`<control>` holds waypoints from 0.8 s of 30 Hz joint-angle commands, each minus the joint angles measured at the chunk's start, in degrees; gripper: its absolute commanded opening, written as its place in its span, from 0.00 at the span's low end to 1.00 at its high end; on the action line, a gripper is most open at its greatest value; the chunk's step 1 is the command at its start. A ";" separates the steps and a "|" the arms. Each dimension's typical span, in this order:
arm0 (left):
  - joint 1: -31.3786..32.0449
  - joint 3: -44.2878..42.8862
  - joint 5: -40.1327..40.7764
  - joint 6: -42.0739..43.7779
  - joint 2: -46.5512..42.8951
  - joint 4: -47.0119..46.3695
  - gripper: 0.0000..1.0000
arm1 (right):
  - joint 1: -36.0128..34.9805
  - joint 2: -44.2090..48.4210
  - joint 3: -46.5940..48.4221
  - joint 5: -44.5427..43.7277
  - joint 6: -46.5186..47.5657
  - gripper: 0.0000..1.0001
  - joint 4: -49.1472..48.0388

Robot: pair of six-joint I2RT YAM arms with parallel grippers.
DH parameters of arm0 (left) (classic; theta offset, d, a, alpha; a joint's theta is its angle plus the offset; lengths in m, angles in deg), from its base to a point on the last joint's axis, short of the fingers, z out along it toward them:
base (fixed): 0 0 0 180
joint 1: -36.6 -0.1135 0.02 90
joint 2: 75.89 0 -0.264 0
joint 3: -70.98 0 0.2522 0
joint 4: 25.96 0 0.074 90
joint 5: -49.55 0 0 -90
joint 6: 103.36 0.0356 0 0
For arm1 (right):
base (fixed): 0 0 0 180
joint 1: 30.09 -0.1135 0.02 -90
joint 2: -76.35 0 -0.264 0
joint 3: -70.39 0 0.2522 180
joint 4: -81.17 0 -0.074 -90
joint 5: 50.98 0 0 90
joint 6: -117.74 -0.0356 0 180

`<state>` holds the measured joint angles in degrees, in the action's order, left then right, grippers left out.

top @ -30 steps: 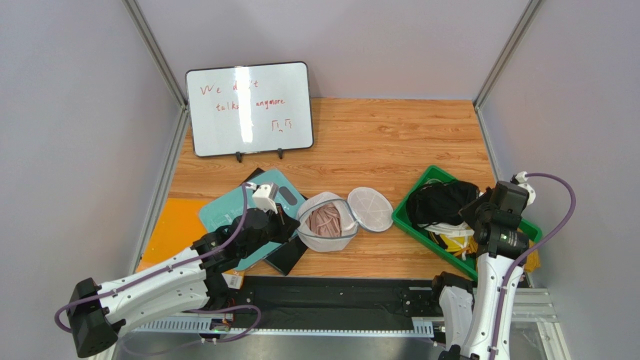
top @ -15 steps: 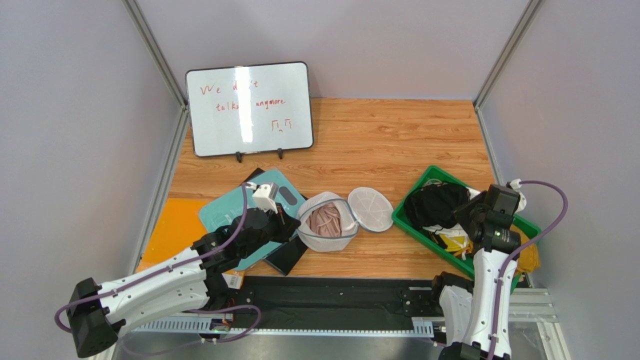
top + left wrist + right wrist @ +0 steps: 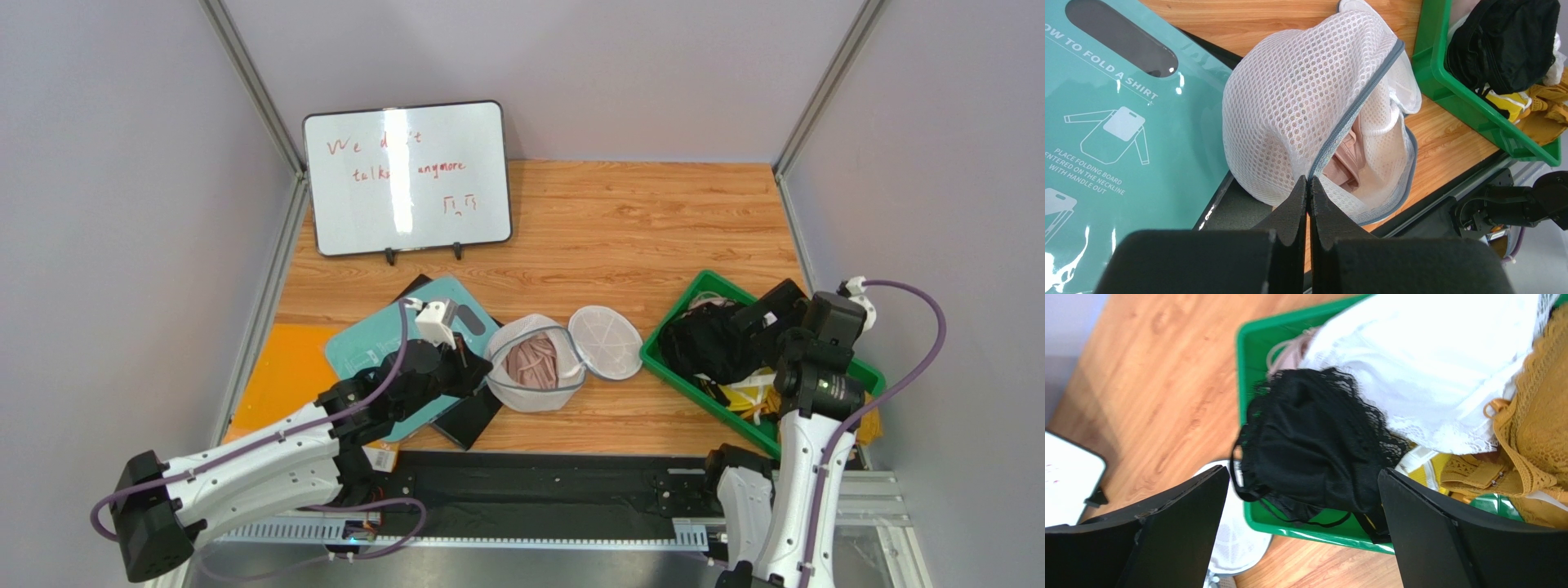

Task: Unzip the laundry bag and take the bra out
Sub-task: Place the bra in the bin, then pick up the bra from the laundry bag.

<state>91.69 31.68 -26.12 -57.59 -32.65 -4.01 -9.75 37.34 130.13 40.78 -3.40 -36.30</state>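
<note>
Left arm: stretched low from its base at the near left corner of the table point(image 3: 638, 233), reaching forward and to the right across the teal folding board point(image 3: 368, 346) to the bag.
Left gripper point(image 3: 1309, 184): fingers pressed flat together, no gap. The tips sit right on the grey-blue zip rim point(image 3: 1364, 92) at the bag's near wall, and I cannot tell whether any mesh is caught between them.
Right arm: standing up from the near right corner, wrist bent over the green bin point(image 3: 672, 358).
Right gripper point(image 3: 1303, 473): spread wide and released, nothing in it. It hovers above the black garment point(image 3: 1315, 447) without touching it.
Laundry bag point(image 3: 536, 364): sits near the middle of the table's near edge, just right of the folding board. It is a white mesh drum, unzipped, with the mouth gaping. Its round lid flap point(image 3: 605, 341) lies flat on the wood on the right, still joined at the rim.
Bra point(image 3: 1352, 165): pinkish-beige and bundled, still down inside the open bag, showing through the mouth and the mesh.
Green bin: at the table's right edge, holding the black lace-edged garment, a white cloth point(image 3: 1438, 367) and a mustard lace piece point(image 3: 1530, 435).
Folding board print: "...TO FOLD A SHIRT", and below it "PLACE FOLDING BOARD ...ENTERED ON THE NECKLINE WITH HANDLE OUT".
Whiteboard point(image 3: 407, 178): propped at the far left of the table with red handwriting. "We" and "anymore" are readable, as are "talk" and a drawn crying face; only part of the writing is lost in glare.
</note>
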 commanded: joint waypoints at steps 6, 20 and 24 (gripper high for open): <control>-0.16 -1.35 0.35 0.46 0.17 0.08 0.00 | -0.65 2.97 7.99 13.96 5.91 0.93 -2.45; -0.16 -0.92 1.93 -1.56 -1.41 2.80 0.00 | -38.24 -9.49 10.80 -0.87 3.63 0.92 -9.92; -0.16 -0.48 2.55 -2.09 -1.76 2.62 0.00 | -55.17 -12.67 10.28 -1.67 1.43 0.92 -15.54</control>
<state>91.69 31.68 -24.90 -58.53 -33.63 -1.61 -53.07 26.37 139.04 42.57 0.54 -43.60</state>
